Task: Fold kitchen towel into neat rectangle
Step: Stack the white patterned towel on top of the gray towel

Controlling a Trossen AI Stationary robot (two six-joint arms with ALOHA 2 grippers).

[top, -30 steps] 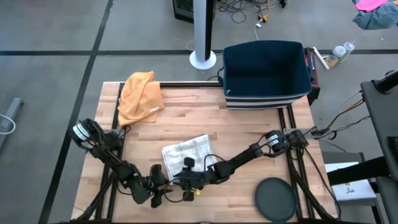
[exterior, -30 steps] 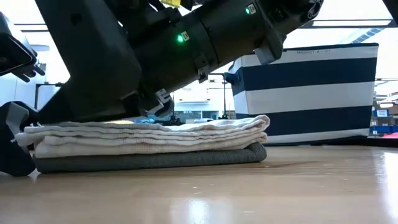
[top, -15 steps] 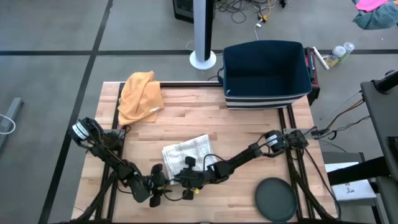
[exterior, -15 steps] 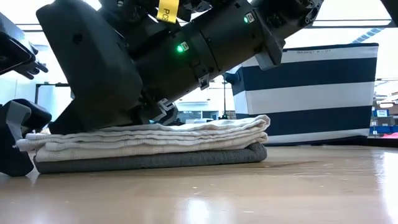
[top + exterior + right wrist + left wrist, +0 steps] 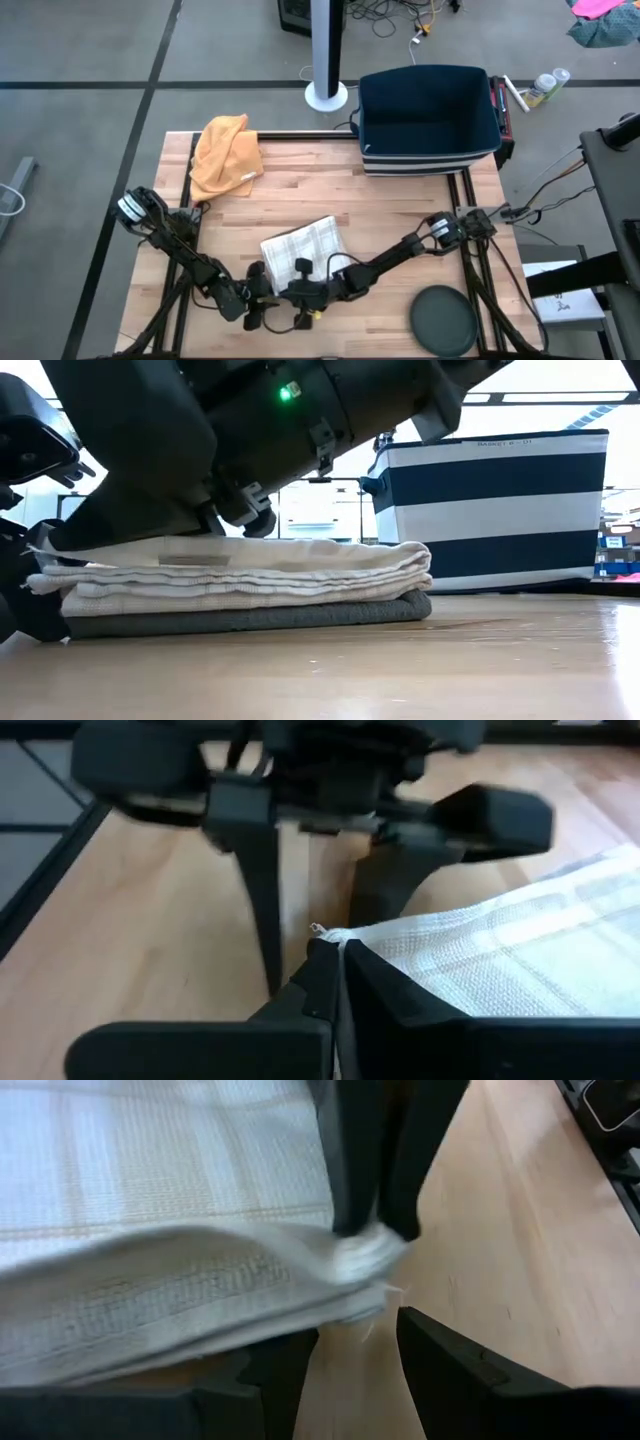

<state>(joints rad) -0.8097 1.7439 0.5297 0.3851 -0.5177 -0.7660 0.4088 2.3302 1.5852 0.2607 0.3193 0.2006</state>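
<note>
The folded white checked kitchen towel [image 5: 300, 245] lies as a stack of layers [image 5: 250, 575] on the wooden table, toward its near edge. My right gripper [image 5: 340, 955] reaches in from the right and is shut on the stack's near corner; in the high view it sits at the towel's near edge [image 5: 298, 283]. My left gripper [image 5: 355, 1355] stands open just off that same corner, low over the table [image 5: 262, 292]. It faces my right gripper, with the towel's edge [image 5: 200, 1310] right in front of its fingers. My right gripper pinches the near corner of the towel's upper layer or layers [image 5: 350, 933] between its two fingers, bunching it [image 5: 365, 1255]. The fingers slant down from the table's right. The corner is raised a little; the lower layers stay flat on the table. My left gripper: whether its fingers touch the towel's edge, I cannot tell.
An orange cloth [image 5: 225, 155] lies bunched at the far left of the table. A dark blue striped basket [image 5: 428, 115] stands at the far right. A dark round disc [image 5: 445, 320] lies near the front right corner. Bare wood lies between basket and towel.
In the low view, the towel's upper layers under my right gripper have risen a little off the rest of the stack. The lower layers have stayed flat on the table.
</note>
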